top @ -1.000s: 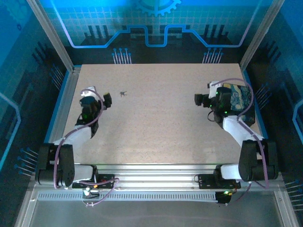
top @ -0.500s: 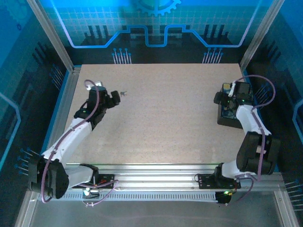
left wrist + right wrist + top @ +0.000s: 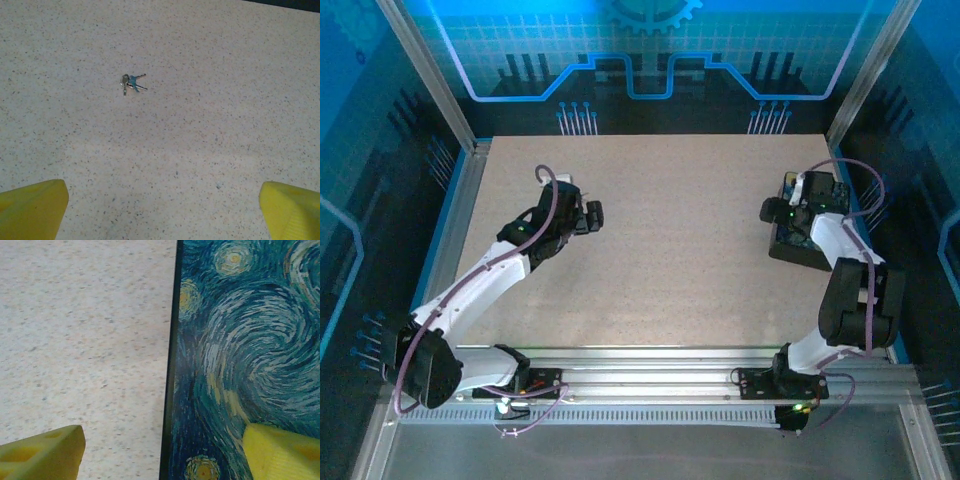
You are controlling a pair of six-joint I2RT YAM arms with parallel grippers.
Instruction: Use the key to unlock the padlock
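Left arm reaches from its near-left base toward the far-left part of the table [image 3: 670, 270]. The left gripper [image 3: 592, 217] is over bare tabletop, well apart from the box.

Left wrist view: left gripper [image 3: 160, 212] has its jaws spread wide, with the 2 yellow fingertips [image 3: 32, 207] at opposite bottom corners and nothing between them. The key [image 3: 131, 84] lies flat on the speckled surface beyond the fingertips, slightly left of centre. It reads as a tiny bunch of silvery-grey blades fanned out with a teal-tinted piece; too small to count exactly. Not touched by either finger.

Right arm is folded at the right side, with the right gripper [image 3: 772, 212] at the left edge of the black box [image 3: 792, 252].

Right wrist view: right gripper [image 3: 160, 455] has its jaws wide apart and gripping nothing. They straddle the box edge, 1 fingertip [image 3: 45, 452] above the table and the other above the blue-yellow swirl lid [image 3: 240, 340]. Cannot tell whether either fingertip touches the surface below.
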